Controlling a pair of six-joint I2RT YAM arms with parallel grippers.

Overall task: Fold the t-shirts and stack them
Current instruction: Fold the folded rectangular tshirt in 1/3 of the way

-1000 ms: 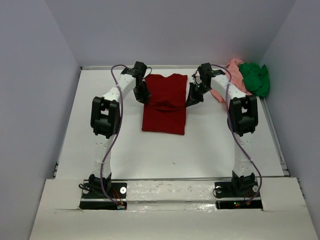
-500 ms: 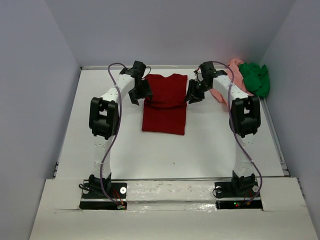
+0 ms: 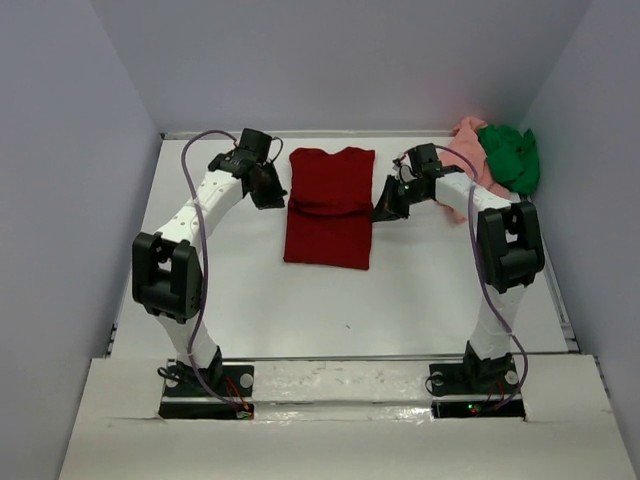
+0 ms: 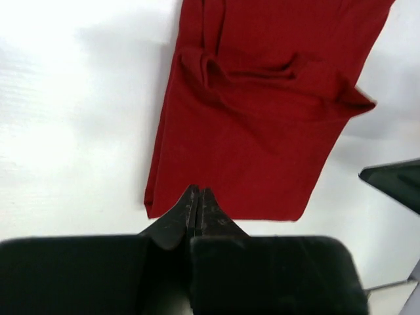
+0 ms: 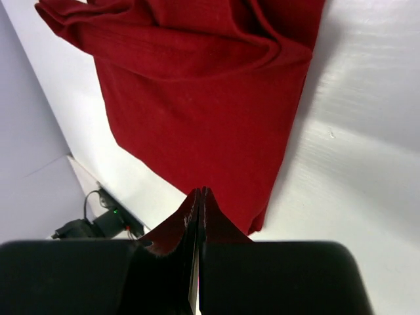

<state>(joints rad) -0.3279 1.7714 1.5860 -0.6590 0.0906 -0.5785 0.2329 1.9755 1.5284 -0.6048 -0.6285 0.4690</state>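
Trouble would come mostly from the loose fold in the dark red shirt (image 3: 328,215), which lies flat in the middle of the worktop (image 3: 420,290) between my two arms. My left pincer (image 3: 268,190) sits just off its left edge and my right pincer (image 3: 385,208) just off its right edge. Both are clenched with nothing between the fingers, and neither touches the cloth.

If I reach in and pinch only the top layer, I judge the folded-over part would drag open rather than travel as one piece. If my two sides lift unevenly, the shirt would skew and the next fold would land crooked.

My right arm also runs very close to the salmon pink shirt (image 3: 462,150), which is heaped with the green shirt (image 3: 510,155) in the far right corner. I cannot tell whether the arm touches that cloth, but a sweep there could snag it and pull it out.

Only the overhead view shows that heap and how both arms stand. The left wrist view gives what it misses: a puckered ridge (image 4: 249,69) across the shirt and a sleeve corner (image 4: 359,102) poking past the right edge. The right wrist view shows the fold there as a thick, rolled lip, and the doubled edge nearest my fingers.
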